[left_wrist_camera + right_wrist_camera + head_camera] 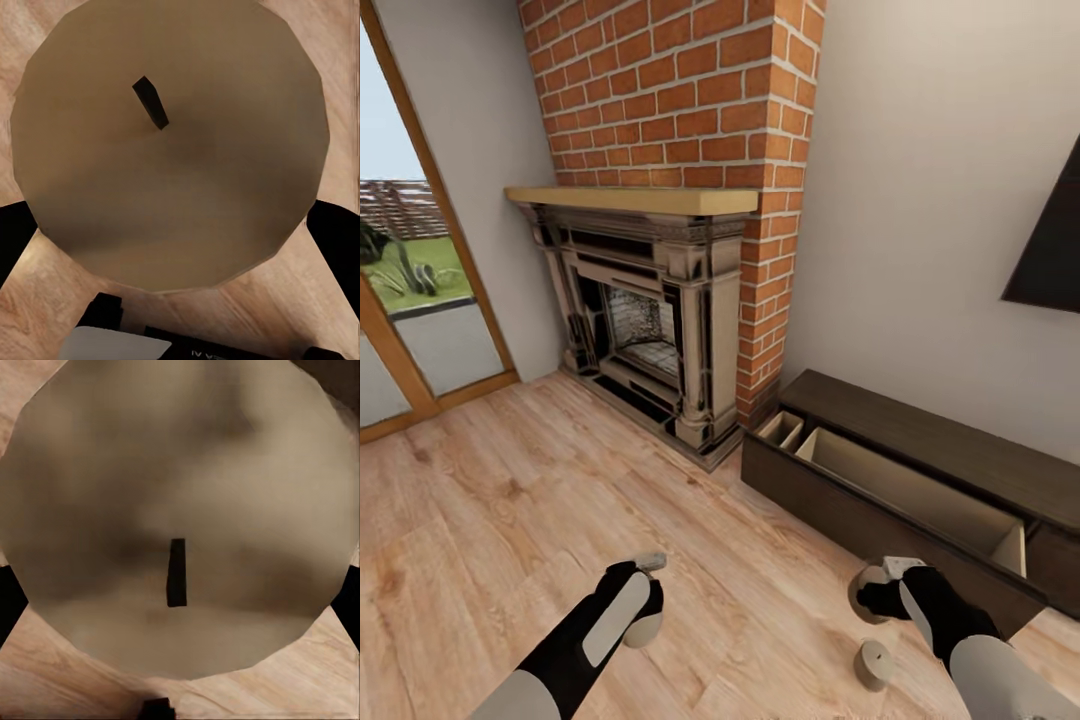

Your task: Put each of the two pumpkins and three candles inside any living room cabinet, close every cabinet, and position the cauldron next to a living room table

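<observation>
the left gripper [643, 610] and the right gripper [877, 598] each clamp a stubby, waxy beige candle [171, 146] [176, 517] with a dark wick over pale plank floor [510, 510]. a third candle [874, 664] stands near right. the dark wood cabinet [920, 425] has its drawer [905, 490] open.

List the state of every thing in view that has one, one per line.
Cabinet: one long drawer pulled out, nothing visible inside.
Left tool: shut on a candle, off the floor.
Right tool: shut on a second candle.
Third candle: upright on the floor, untouched.
Fireplace: unlit.
</observation>
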`<state>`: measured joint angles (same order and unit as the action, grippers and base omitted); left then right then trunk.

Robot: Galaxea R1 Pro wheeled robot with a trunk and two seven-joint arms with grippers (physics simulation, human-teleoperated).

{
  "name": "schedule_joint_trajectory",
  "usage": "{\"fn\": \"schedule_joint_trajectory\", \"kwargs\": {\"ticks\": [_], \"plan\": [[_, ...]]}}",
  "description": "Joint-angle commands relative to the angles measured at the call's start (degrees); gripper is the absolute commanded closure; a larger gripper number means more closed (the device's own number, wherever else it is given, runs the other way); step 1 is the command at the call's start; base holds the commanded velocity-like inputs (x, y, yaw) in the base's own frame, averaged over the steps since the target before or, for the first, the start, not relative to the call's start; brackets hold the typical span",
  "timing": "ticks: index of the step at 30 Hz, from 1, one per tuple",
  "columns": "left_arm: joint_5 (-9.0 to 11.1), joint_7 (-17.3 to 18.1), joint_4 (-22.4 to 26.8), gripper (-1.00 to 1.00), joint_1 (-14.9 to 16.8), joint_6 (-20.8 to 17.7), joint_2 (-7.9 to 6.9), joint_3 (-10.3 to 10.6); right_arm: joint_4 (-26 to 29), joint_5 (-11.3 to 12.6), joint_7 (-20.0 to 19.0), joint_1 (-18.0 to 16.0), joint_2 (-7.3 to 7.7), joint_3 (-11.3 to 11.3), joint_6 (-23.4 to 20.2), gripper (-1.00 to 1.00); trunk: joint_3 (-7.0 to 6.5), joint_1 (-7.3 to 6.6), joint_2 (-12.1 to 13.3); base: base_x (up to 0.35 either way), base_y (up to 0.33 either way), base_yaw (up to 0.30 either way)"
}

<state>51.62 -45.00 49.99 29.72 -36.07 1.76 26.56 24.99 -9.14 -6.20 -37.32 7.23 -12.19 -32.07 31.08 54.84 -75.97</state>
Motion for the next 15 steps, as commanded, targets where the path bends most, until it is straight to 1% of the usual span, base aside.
{"fn": "schedule_joint_trajectory", "kwargs": {"ticks": [1,2,3,5,12,15], "plan": [[-0.12,0.07,-0.01,1.00,0.01,0.03,0.04,0.03,-0.67,0.27,-0.02,-0.03,0.22,-0.01,0.79,1.00,-0.01,0.00,0.00,0.000,0.000,-0.288],[-0.12,0.08,0.05,1.00,0.00,0.03,0.06,0.05,-1.17,0.26,-0.03,-0.03,0.34,-0.02,1.91,1.00,-0.01,0.00,0.00,0.000,0.000,-0.288],[-0.12,0.03,0.15,1.00,0.02,0.04,0.05,0.06,-1.93,0.41,-0.01,-0.03,0.40,-0.03,4.72,1.00,-0.01,0.00,0.00,0.000,0.000,-0.288],[-0.15,0.07,-0.02,1.00,0.00,0.07,0.02,0.11,-2.57,0.46,0.02,-0.03,0.46,-0.03,5.77,1.00,-0.01,0.00,0.00,0.000,0.000,-0.288],[-0.20,0.09,-0.15,1.00,0.00,0.12,-0.07,0.17,-3.08,0.35,0.29,-0.03,0.67,-0.11,6.48,1.00,-0.01,0.00,0.00,0.000,0.000,-0.288],[-0.20,0.12,-0.19,1.00,-0.01,0.12,-0.39,1.16,-3.10,0.35,0.31,-0.03,0.65,-0.12,6.49,1.00,-0.01,0.00,0.00,0.000,0.000,-0.288]]}}
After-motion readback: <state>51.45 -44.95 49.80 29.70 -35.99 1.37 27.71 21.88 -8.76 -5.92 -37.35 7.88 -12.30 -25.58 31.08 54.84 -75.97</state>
